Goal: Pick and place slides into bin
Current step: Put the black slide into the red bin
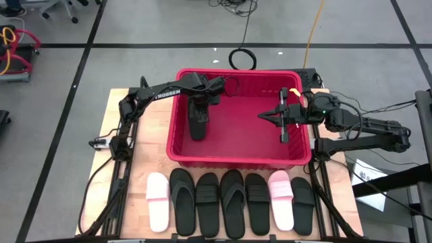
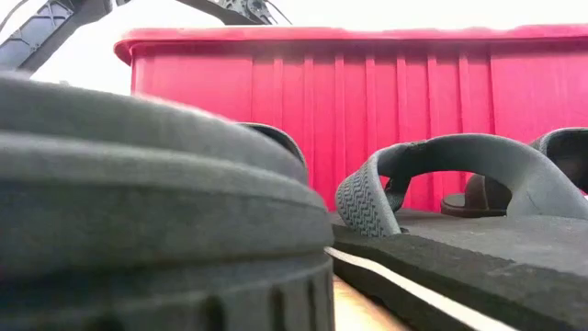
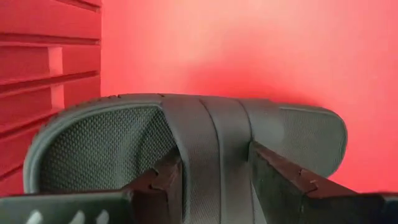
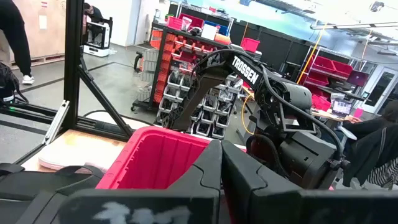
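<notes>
While spread apart over the strap of a black slide (image 3: 186,149) lying on the floor of the red bin (image 1: 305,152), left gripper (image 3: 214,180) grips nothing: approach step, just before the grasp. Straight below its fingers (image 3: 283,180), that slide; beyond it, the bin's slotted wall. Next move, presumably: close on the slide in the bin. Right gripper (image 1: 268,116), closed and empty, over the bin's right side. "TROSSEN" legible on the left arm (image 4: 244,68).
</notes>
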